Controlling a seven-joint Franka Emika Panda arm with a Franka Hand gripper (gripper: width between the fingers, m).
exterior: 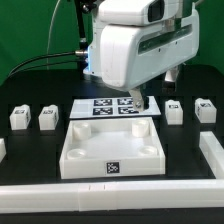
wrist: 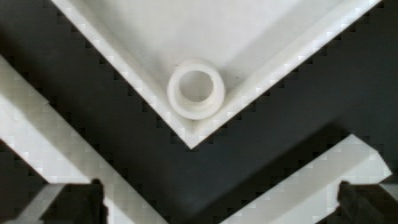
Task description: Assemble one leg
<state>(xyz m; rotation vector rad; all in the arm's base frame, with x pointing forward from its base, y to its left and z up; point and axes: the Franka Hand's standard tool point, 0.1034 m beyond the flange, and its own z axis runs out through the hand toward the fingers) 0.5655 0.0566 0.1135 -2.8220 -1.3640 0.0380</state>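
Note:
The large white panel [exterior: 110, 147] lies in the middle of the black table, with round sockets in its corners. Several small white legs with tags stand apart from it: two at the exterior view's left [exterior: 18, 118] [exterior: 47, 117] and two at the right [exterior: 174, 111] [exterior: 204, 109]. My gripper [exterior: 141, 100] hangs over the panel's near right corner. In the wrist view one corner of the panel with its round socket [wrist: 196, 88] lies below the gripper [wrist: 217, 205]. The dark fingers [wrist: 71, 205] stand wide apart with nothing between them.
The marker board [exterior: 112, 105] lies flat just behind the panel. A long white rail [exterior: 100, 196] runs along the table's front edge and another [exterior: 211, 150] stands at the exterior view's right. A green backdrop and cables are behind the arm.

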